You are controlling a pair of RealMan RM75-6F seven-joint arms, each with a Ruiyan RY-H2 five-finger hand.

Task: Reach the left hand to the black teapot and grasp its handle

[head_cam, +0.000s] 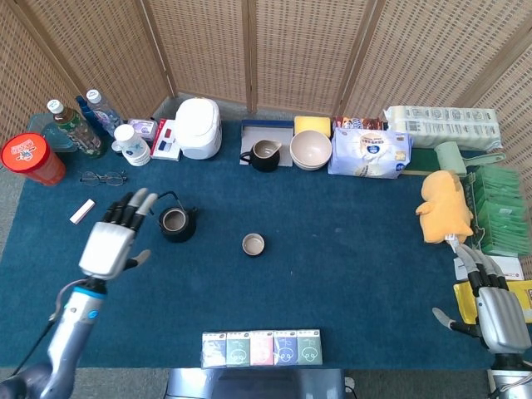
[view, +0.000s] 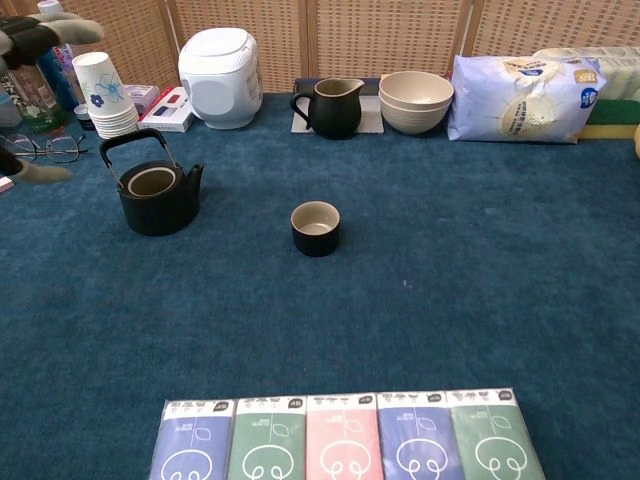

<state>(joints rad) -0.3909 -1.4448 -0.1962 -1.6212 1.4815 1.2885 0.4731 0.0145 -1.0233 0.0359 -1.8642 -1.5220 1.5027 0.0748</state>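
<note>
The black teapot (head_cam: 176, 223) (view: 157, 196) stands open-topped on the blue cloth, its hoop handle (view: 134, 142) upright. My left hand (head_cam: 110, 243) hovers just left of it with fingers spread, holding nothing; its fingertips (head_cam: 137, 200) reach level with the handle without touching it. In the chest view only blurred fingers (view: 40, 38) show at the top left edge. My right hand (head_cam: 493, 312) hovers open above the table's right front corner, far from the teapot.
A small dark cup (head_cam: 253, 244) sits right of the teapot. Glasses (head_cam: 104, 177), paper cups (head_cam: 132, 145), bottles (head_cam: 76, 126) and a red canister (head_cam: 32, 159) crowd the left rear. A rice cooker (head_cam: 199, 127), pitcher (head_cam: 265, 155), bowls (head_cam: 310, 150) line the back. Tissue packs (head_cam: 262, 348) lie at the front edge.
</note>
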